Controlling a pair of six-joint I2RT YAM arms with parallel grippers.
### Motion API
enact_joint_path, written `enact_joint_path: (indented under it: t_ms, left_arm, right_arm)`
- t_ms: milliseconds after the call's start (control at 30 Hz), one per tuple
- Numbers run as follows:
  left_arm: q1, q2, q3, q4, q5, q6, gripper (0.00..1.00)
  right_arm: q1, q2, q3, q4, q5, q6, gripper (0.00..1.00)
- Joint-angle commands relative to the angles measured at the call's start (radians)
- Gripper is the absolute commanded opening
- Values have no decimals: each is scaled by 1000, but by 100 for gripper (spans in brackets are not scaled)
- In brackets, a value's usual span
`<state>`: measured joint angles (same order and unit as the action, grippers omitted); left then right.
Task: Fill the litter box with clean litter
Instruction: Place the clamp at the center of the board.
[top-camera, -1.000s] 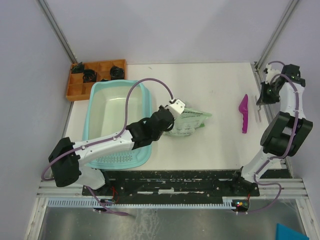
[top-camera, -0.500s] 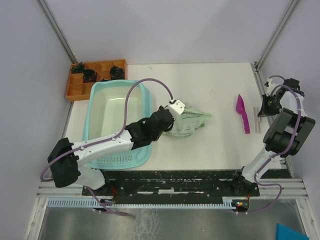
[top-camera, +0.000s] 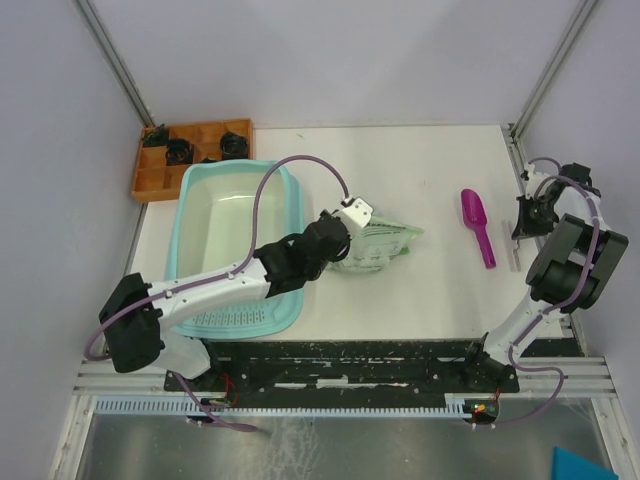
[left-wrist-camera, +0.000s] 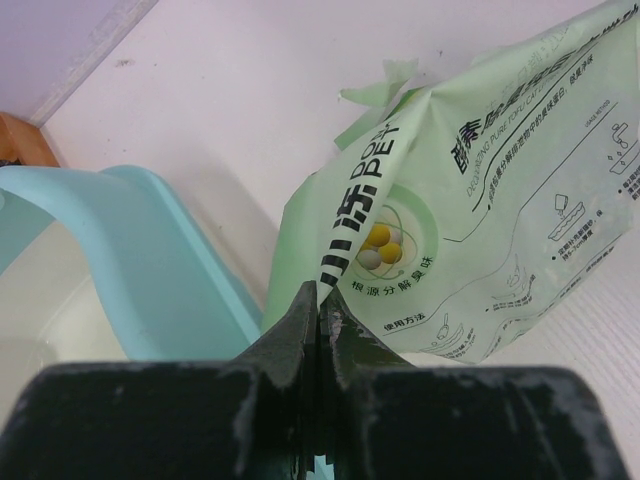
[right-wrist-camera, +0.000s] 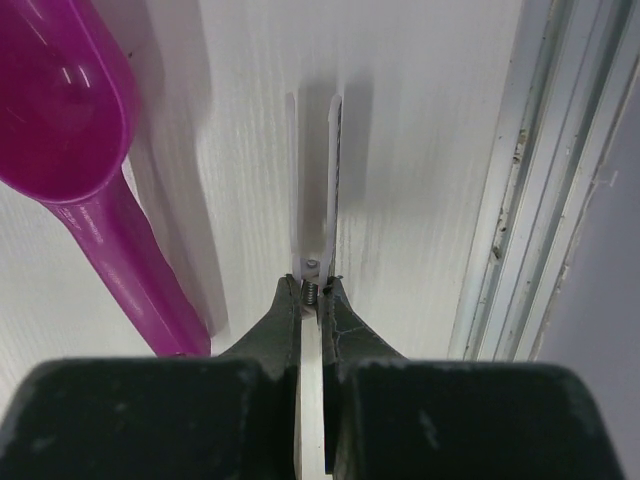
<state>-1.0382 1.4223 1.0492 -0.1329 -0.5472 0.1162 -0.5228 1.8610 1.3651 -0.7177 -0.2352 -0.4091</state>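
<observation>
At nine o'clock on the desk (top-camera: 430, 165), the litter box (top-camera: 222, 235) lies flat with its floor bare. No clean litter shows anywhere, so it is presumably inside the pale green bag (top-camera: 378, 245), which lies just beside the box's three o'clock rim. The left tool (left-wrist-camera: 320, 300) is pinched tight on the bag's thin edge nearest the box. That film looks soft and slick, and loose granules would likely shift and sag inside. A pinch on the bare edge may slip or tear, so a hold on a gathered seam seems safer. The right tool (right-wrist-camera: 312, 290), at three o'clock by the desk's edge rail, is clamped on what look like white snips (right-wrist-camera: 335, 160), beside the magenta scoop (right-wrist-camera: 80, 150). The desk is smooth and white, walled on three sides. Bag and scoop lie well apart, and an orange tray (top-camera: 160, 180) sits at eleven o'clock.
</observation>
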Motion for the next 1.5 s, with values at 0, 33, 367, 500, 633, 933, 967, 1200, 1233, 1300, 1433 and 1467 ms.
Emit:
enact_joint_path:
  t_ms: [0, 33, 367, 500, 633, 933, 967, 1200, 1233, 1300, 1433, 1467]
  left_arm:
    - [-7, 21, 35, 19, 67, -13, 3]
    - [-7, 21, 35, 19, 67, -13, 3]
    - [-6, 23, 22, 24, 66, -16, 3]
    - [-6, 23, 20, 26, 62, -14, 3]
    - [-5, 26, 24, 24, 62, -11, 3]
    - [-5, 20, 29, 14, 62, -9, 4]
    - [-7, 19, 30, 13, 61, -8, 5]
    - [-6, 18, 30, 5, 60, -7, 5]
    - [-5, 17, 31, 5, 59, -7, 5]
    - [-6, 17, 34, 4, 59, -9, 6]
    - [-6, 15, 51, -9, 60, -13, 6]
    - [-7, 11, 57, -11, 61, -13, 6]
  right_arm:
    - [-1, -27, -32, 18, -76, -31, 2]
    - [-1, -37, -42, 18, -98, -33, 2]
    - [-1, -15, -34, 30, -131, -7, 21]
    - [-3, -19, -29, 17, -134, -19, 44]
    - [-2, -54, -24, 3, -143, -26, 49]
    - [-3, -142, 6, -42, -158, -29, 51]
    - [-3, -159, 6, -40, -156, -27, 51]
    - [-3, -246, 41, -80, -185, -30, 51]
    - [-3, -258, 52, -106, -214, -38, 51]
    - [-2, -273, 84, -177, -309, -77, 51]
    - [13, -298, 162, -398, -583, -235, 54]
    - [23, -300, 183, -454, -642, -290, 54]
